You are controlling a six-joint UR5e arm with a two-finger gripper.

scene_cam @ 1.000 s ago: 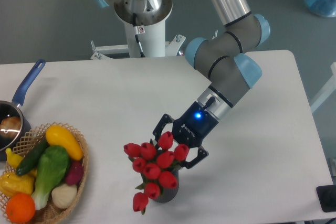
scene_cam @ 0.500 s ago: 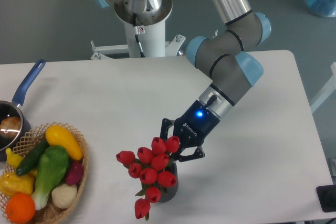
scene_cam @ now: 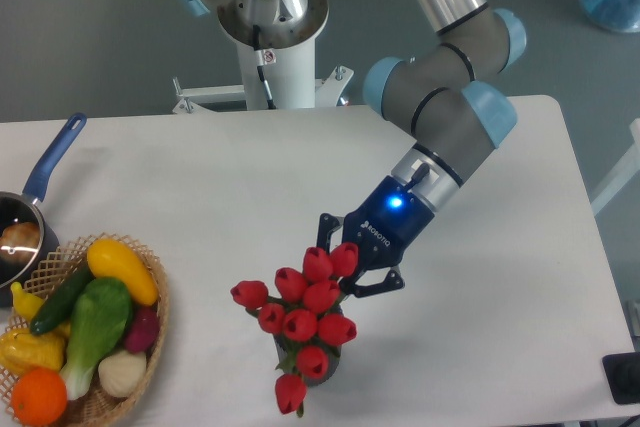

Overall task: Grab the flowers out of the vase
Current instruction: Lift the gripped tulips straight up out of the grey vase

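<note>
The flowers (scene_cam: 300, 322), a bunch of red tulips with small green leaves, spread over the front middle of the white table. Only a dark sliver of the vase (scene_cam: 335, 359) shows beneath them, and whether the stems still sit in it is hidden. From the upper right my gripper (scene_cam: 345, 269) reaches down into the top of the bunch. Its black fingers (scene_cam: 326, 234) are drawn in against the upper tulips, so it is shut on the flowers.
A wicker basket (scene_cam: 157, 315) of colourful vegetables stands at the front left. A saucepan with a blue handle (scene_cam: 52, 159) sits at the left edge. The arm's white base (scene_cam: 272, 42) is behind the table. The table's front edge lies just below the vase.
The fingers, spread wide around the bunch a second ago, have shut on its top. The gripper and the tulips have since shifted slightly to the right.
</note>
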